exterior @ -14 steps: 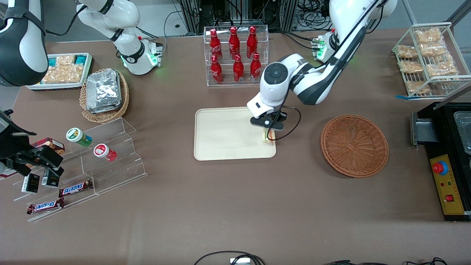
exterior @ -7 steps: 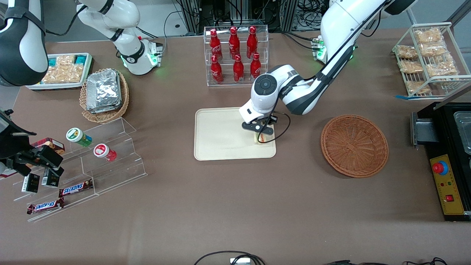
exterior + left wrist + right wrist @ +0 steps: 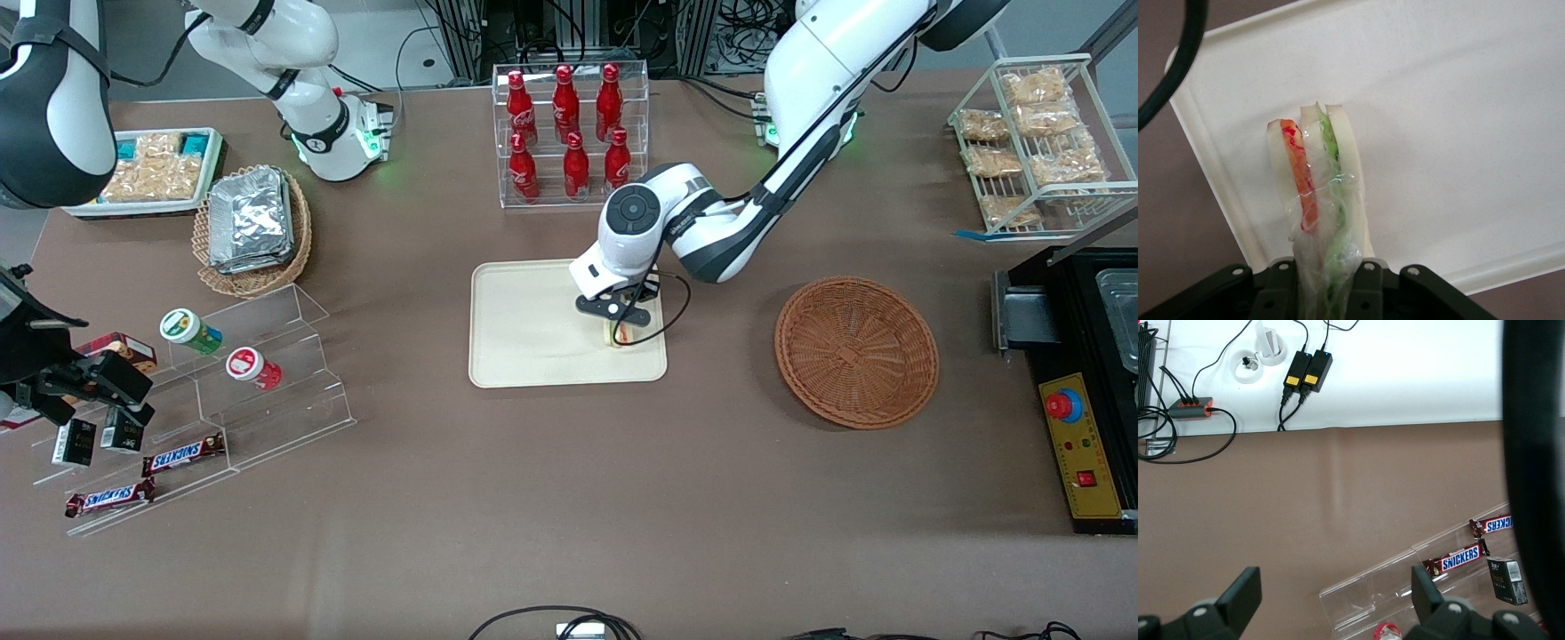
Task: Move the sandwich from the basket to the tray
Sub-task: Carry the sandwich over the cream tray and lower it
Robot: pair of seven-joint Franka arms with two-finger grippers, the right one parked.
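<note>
Your sandwich (image 3: 1317,180) hangs edge-down over the tray (image 3: 524,307), near its rim toward the basket (image 3: 856,351), with the gripper (image 3: 620,322) and its jaws clamped on the wrapped end. Lower until the bread meets the tray (clear of the rim), then part the jaws. Nothing else sits on the tray; the bottles (image 3: 569,124) stand well apart.

Wrapped sandwich (image 3: 1317,175) over tray (image 3: 524,338), gripper-held (image 3: 1321,280).
</note>
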